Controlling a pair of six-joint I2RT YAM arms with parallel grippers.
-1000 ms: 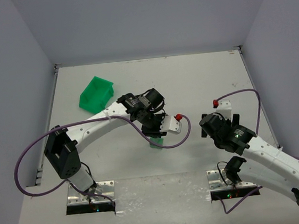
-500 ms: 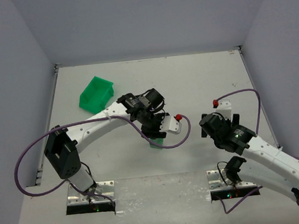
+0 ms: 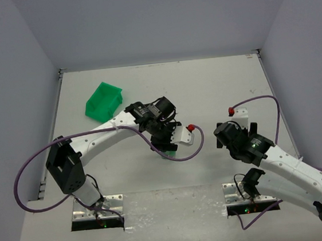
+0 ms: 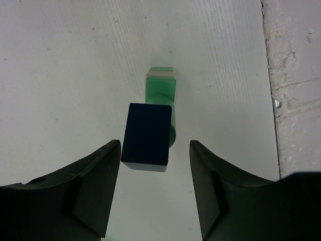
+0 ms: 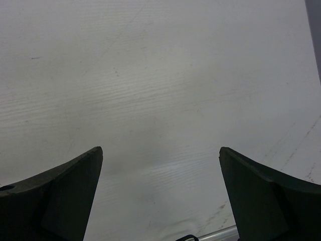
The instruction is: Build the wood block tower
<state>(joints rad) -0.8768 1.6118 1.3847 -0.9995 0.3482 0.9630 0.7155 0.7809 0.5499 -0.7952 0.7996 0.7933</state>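
The wood block tower [image 4: 160, 93], a small stack of pale green painted wooden pieces capped by a dark blue wooden roof piece [image 4: 146, 134], stands on the white tabletop [image 4: 60, 60] near the middle of the workspace, well apart from the bright green plastic bin [image 3: 103, 99]. The left pincer [image 4: 155, 147] hangs directly above it, open. Its dark fingers [image 4: 95, 175] flank the blue piece with a clear gap only on the right and grip nothing. The right pincer [image 5: 160, 165] is also open and empty, over bare tabletop off to the side.

With the roof piece seated, the step in hand looks like getting the left pincer clear without disturbing the stack. That is best done by holding the jaws wide and rising straight up. Any sideways drift or wrist roll should wait until the fingertips are above the blue piece. In the wrist view the blue piece appears to sit slightly left of the green ones beneath. That may be only the viewing angle, but it means a light brush could tip the tower. The purple cable [image 3: 182, 158] loops close by and should not drag across the stack.
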